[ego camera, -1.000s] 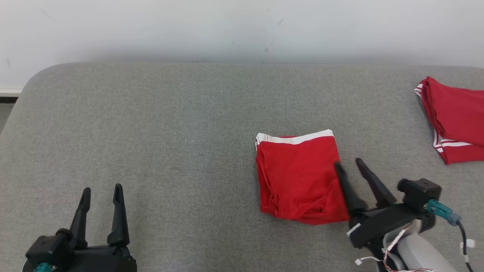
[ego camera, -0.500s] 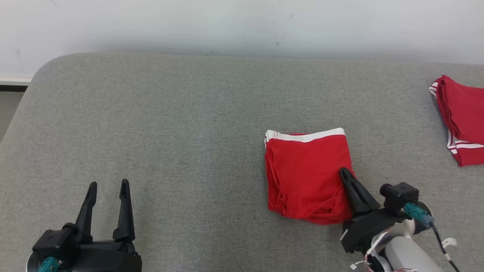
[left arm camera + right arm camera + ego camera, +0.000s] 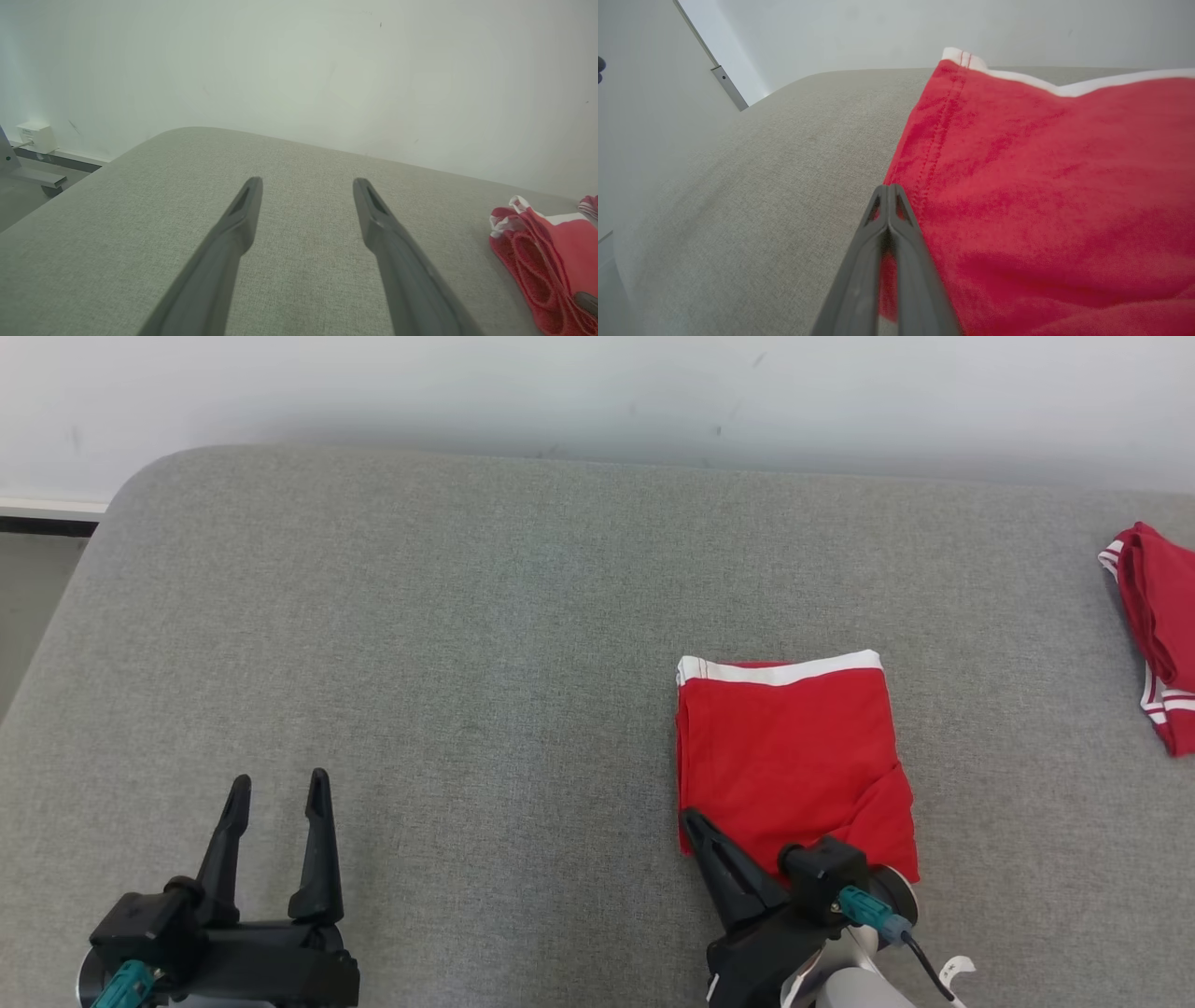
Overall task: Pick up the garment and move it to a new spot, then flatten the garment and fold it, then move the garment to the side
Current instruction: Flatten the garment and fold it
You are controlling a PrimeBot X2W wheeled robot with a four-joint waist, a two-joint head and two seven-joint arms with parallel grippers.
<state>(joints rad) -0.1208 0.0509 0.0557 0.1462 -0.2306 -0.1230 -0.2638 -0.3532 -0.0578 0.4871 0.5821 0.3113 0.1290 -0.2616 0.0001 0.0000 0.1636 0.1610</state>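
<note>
**Closed right gripper at the folded garment's near corner**

A grey padded surface (image 3: 467, 663) with a rounded far-left corner runs up to a plain white wall (image 3: 560, 383). In the left wrist view a small white box (image 3: 35, 136) sits low on that wall, above a strip of floor.

The garment (image 3: 789, 747), red and folded into a rough rectangle, lies flat on the surface with its white band along the 12 o'clock edge. Its near right corner is rumpled. A second red garment (image 3: 1158, 616) lies well apart at about 2 o'clock from it, cut off by the picture's edge.

The right gripper (image 3: 691, 821) has its two fingers pressed together. Their tips meet at the garment's near left corner, so the cloth spreads away from them toward 1 o'clock. The right wrist view puts the tips (image 3: 888, 187) right on the stitched side hem; whether any cloth is pinched cannot be told.

The left gripper (image 3: 278, 779) sits at 9 o'clock from the right one, well apart from the garment, over bare fabric with its fingers spread wide and nothing between them.
</note>
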